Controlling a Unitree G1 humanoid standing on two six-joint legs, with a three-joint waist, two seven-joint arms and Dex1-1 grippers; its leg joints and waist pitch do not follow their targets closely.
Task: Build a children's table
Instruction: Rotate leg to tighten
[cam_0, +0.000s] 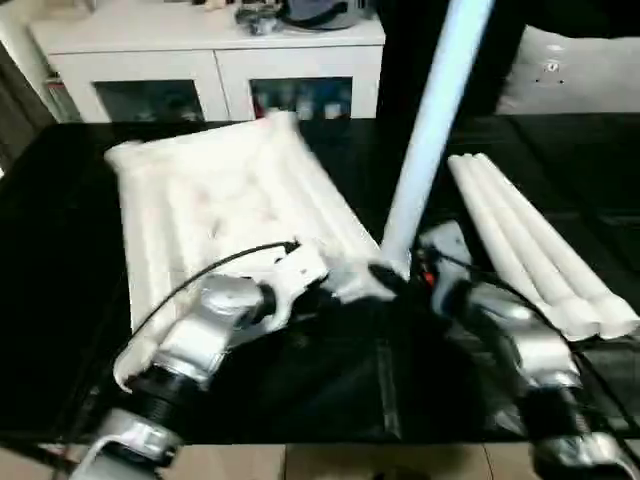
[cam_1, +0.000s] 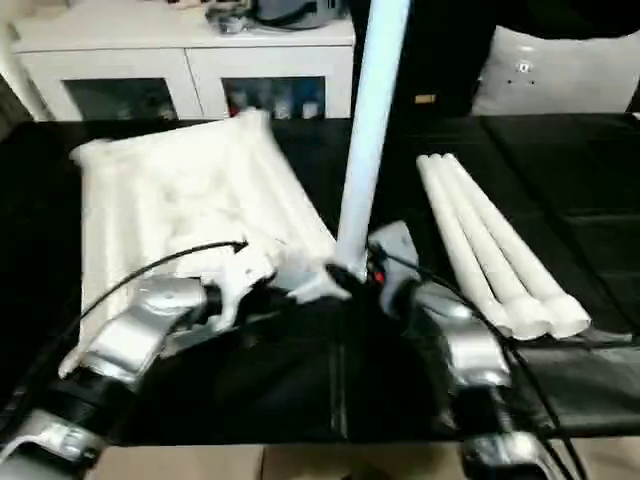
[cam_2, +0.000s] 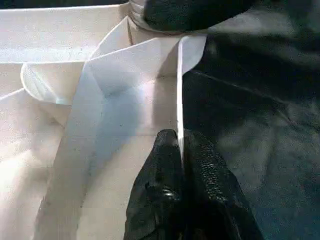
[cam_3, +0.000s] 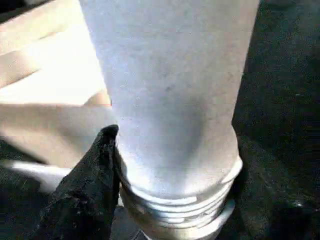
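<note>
The children's table top (cam_0: 220, 200) lies underside up on the black work surface. One white leg (cam_0: 430, 130) stands nearly upright at the top's near right corner, leaning slightly right. My right gripper (cam_0: 395, 275) is shut on that leg just above its threaded end (cam_3: 175, 205), with a black finger (cam_3: 90, 190) pressed to its side. To the left of it, my left gripper (cam_2: 179, 137) is shut on the thin near rim (cam_2: 179, 90) of the top. A round socket (cam_2: 42, 82) shows beyond the rim.
Three more white legs (cam_0: 540, 240) lie side by side on the black surface to the right. A white cabinet with glass doors (cam_0: 220, 60) stands behind. The surface's front edge (cam_0: 300, 440) runs just below my forearms.
</note>
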